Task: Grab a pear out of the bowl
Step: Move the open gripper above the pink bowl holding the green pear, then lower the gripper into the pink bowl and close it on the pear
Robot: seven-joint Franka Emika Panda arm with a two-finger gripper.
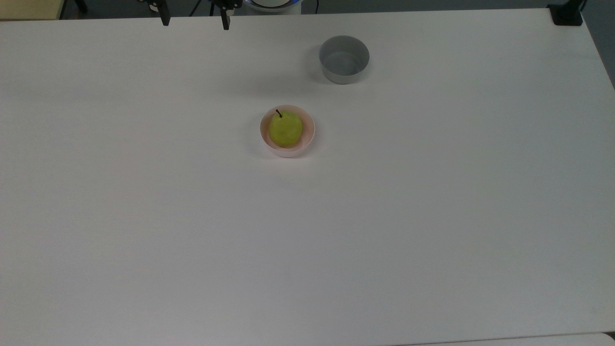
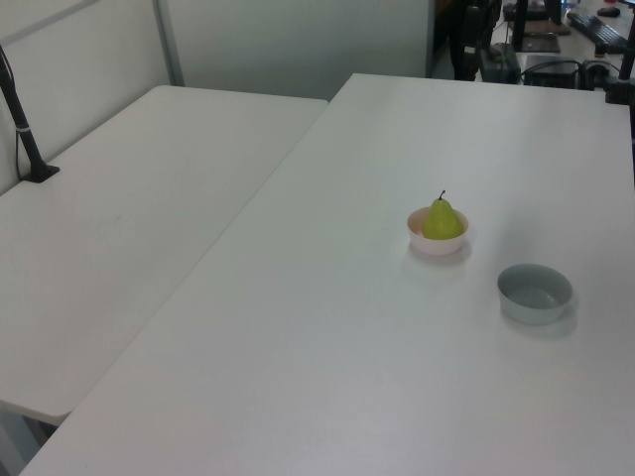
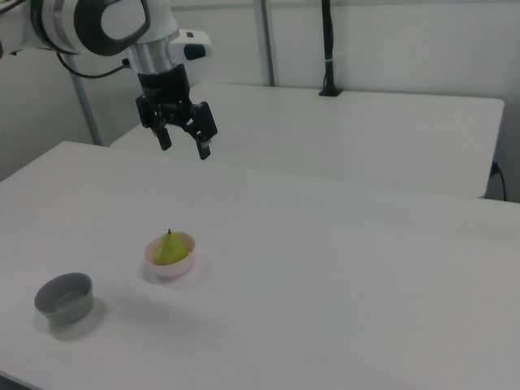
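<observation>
A: Top view: pear (image 1: 285, 129) sits in the pink bowl (image 1: 309, 126) mid-surface (image 1: 307, 240), stem toward the far left. Grey bowl (image 1: 344, 59) far right of it, well apart. Pincer (image 1: 194, 19) at the far edge, fingers spread, holding nothing.

B: Left view?

A: Pear (image 2: 443, 220) upright in the bowl (image 2: 437, 244), stem up. Grey bowl (image 2: 535, 293) nearer and to the left view's right.

B: Right view?

A: Pincer (image 3: 184, 145) released, high above the surface (image 3: 325, 244), far side of the bowl (image 3: 171, 255). Pear (image 3: 169, 248) fills most of it.

B: Risks?

A: Little room between pear and bowl wall, I'd say; fingers could clip the rim and tip or drag the light bowl. The rounded skin could also slip out of an off-centre squeeze.
</observation>
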